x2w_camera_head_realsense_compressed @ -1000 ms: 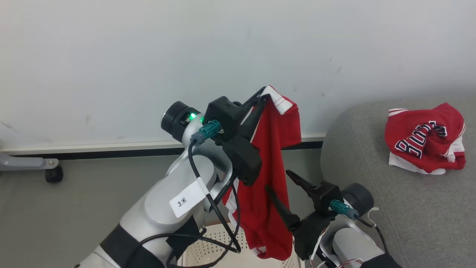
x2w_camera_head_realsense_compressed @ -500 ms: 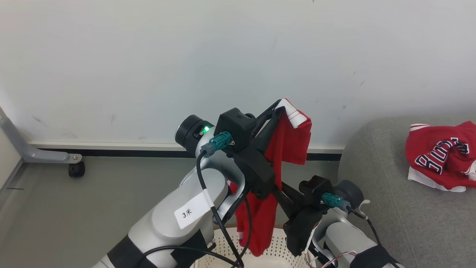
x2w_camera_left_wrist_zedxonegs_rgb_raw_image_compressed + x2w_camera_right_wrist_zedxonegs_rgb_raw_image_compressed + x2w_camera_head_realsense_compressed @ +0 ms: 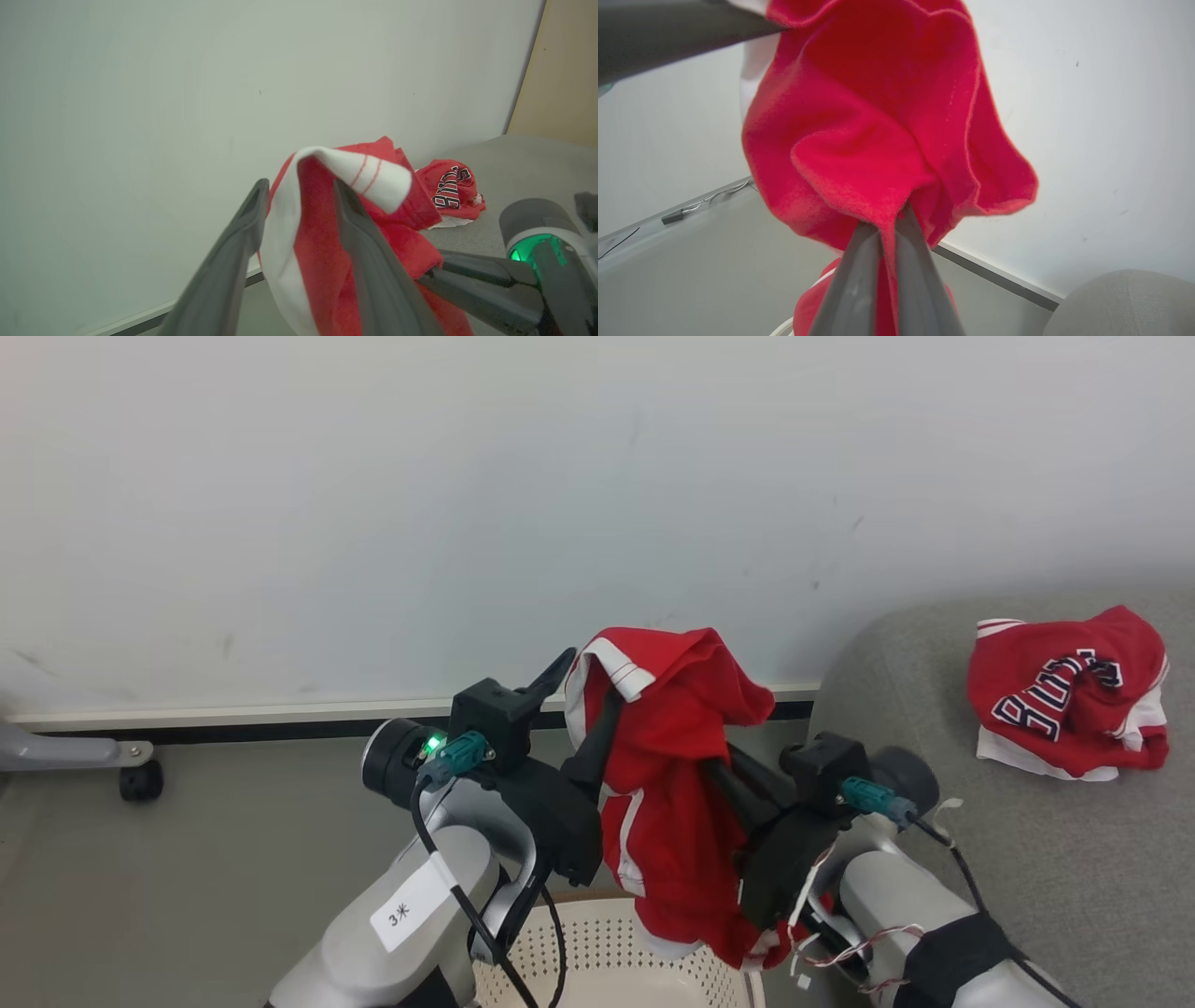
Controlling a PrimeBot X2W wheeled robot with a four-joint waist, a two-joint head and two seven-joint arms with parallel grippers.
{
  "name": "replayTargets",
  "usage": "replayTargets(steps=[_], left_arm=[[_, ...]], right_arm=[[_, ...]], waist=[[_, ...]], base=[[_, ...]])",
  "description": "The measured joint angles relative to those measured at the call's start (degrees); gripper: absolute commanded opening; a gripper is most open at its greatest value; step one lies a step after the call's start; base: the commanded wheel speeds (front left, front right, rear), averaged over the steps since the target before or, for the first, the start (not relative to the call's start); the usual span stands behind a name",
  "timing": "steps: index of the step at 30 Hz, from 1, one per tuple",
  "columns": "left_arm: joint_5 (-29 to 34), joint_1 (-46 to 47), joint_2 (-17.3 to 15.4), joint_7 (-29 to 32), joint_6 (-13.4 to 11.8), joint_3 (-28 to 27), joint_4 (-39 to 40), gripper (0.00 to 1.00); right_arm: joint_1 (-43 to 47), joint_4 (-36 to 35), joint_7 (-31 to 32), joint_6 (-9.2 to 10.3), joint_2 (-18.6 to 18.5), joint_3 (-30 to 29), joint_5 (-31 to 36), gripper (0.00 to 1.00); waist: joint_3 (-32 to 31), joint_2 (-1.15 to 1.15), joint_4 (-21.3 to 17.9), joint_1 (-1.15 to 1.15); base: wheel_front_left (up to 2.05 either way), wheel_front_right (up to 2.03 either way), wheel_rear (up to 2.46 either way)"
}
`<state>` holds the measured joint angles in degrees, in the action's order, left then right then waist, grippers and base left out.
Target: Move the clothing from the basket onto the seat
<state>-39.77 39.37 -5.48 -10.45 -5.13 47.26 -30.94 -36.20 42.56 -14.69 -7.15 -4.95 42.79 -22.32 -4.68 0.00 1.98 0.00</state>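
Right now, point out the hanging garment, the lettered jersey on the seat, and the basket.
hanging garment point(image 3: 670, 793), head view, on its red middle panel.
lettered jersey point(image 3: 1050, 695), head view, on its block lettering.
basket point(image 3: 607, 957), head view, on its perforated cream wall.

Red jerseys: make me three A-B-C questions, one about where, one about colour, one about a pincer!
1. Where lies the crumpled red lettered jersey? A on the grey fabric sofa; B on a table; C in a drawer.
2. What colour trims the hanging red jersey? A white; B green; C purple.
3. The right pincer is: A open; B shut on the hanging red jersey; C holding a cup.
Answers: A, it rests there; A, white bands edge it; B, it pinches red cloth.
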Motion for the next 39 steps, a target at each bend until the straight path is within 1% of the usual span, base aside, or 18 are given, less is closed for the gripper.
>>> replayTargets(steps=[6, 19, 25, 28, 33, 39], left_arm=[[-0.04, -3.75, -0.86, -1.36, -0.43, -0.67, -0.23, 1.00], [-0.10, -10.77, -1.12, -2.87, -0.69, -0.70, 0.76, 1.00], [-0.10, -12.15, -0.67, -3.37, -0.92, -0.71, 1.32, 1.00], [-0.10, -12.87, -0.46, -3.47, -0.92, -0.69, 1.59, 1.00], [0.01, -13.12, -0.10, -3.54, -0.92, -0.70, 2.04, 1.00], [0.65, -13.01, 0.33, -3.74, -0.92, -0.33, 2.33, 1.00]], right_arm=[[-1.08, -2.90, -0.01, 0.00, -4.17, -1.22, -0.01, 0.00], [-1.14, -8.39, -0.01, 0.01, -10.67, -3.42, 1.10, 0.00], [-1.13, -10.94, -0.01, 0.10, -13.44, -4.38, 1.36, 0.00], [-1.07, -12.03, -0.01, 0.58, -14.84, -5.00, 1.47, 0.00], [-0.82, -13.60, -0.01, 0.68, -17.19, -6.17, 1.51, 0.00], [-0.71, -15.25, -0.01, 1.19, -19.84, -7.56, 1.51, 0.00]], waist=[[0.28, 0.00, -2.99, 0.00], [0.73, 0.00, -11.25, 0.00], [1.08, 0.00, -15.44, 0.00], [1.32, 0.00, -17.48, 0.00], [1.88, 0.00, -20.66, 0.00], [3.23, 0.00, -23.24, 0.00]], base=[[0.00, 0.00, 0.00], [0.00, 0.00, 0.00], [0.00, 0.00, 0.00], [0.00, 0.00, 0.00], [0.00, 0.00, 0.00], [0.00, 0.00, 0.00]])
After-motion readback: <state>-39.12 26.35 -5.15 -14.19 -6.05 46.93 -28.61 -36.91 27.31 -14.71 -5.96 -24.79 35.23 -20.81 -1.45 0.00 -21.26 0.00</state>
